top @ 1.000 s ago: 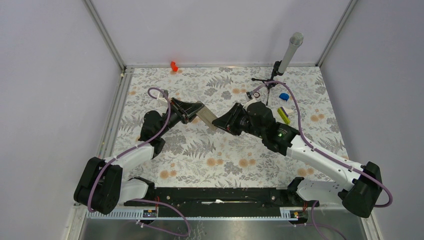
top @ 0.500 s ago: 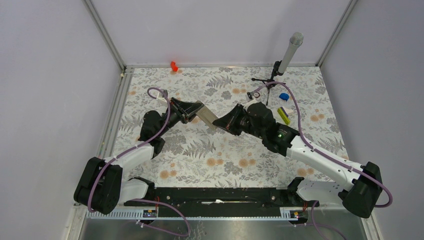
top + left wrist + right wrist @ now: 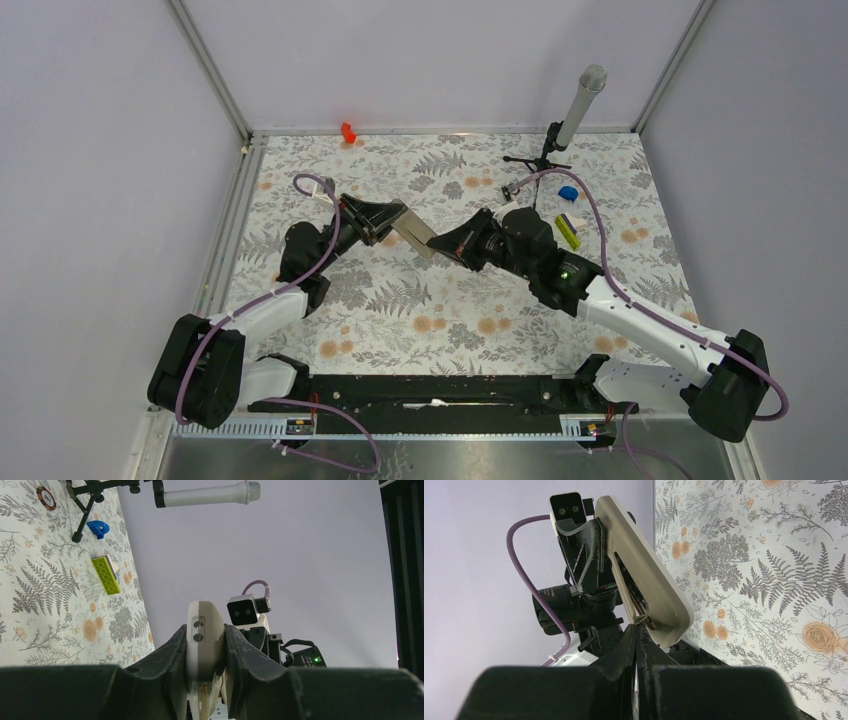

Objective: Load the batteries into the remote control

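Closing of the right gripper is the main change from the earlier frames: its fingers were slightly apart and are now shut. The left arm [image 3: 270,305] and the remote control [image 3: 418,234] have held position.

1. Left gripper [image 3: 400,222]: pinching the remote control. In the left wrist view the handset is seen end-on, clamped between both fingers [image 3: 172,645], with two small screw heads on its facing end. It is lifted clear of the table [image 3: 450,310].

2. Remote control: it projects from the left gripper's fingertips towards the right gripper [image 3: 440,245]. In the right wrist view it is tilted, broad pale face turned outward, with an open recess along its lower edge.

3. Right gripper: fingers pressed together, with only a thin seam between them. Whether anything is pinched in that seam cannot be told. The fingertips are directly below the recess at the handset's free end. Contact cannot be confirmed.

4. Surroundings: behind the right gripper's wrist, on the side away from the left gripper, lie a yellow-green bar [image 3: 567,230] and a blue piece [image 3: 568,192]. Just beyond the blue piece stands a microphone [image 3: 580,105] on a small tripod.
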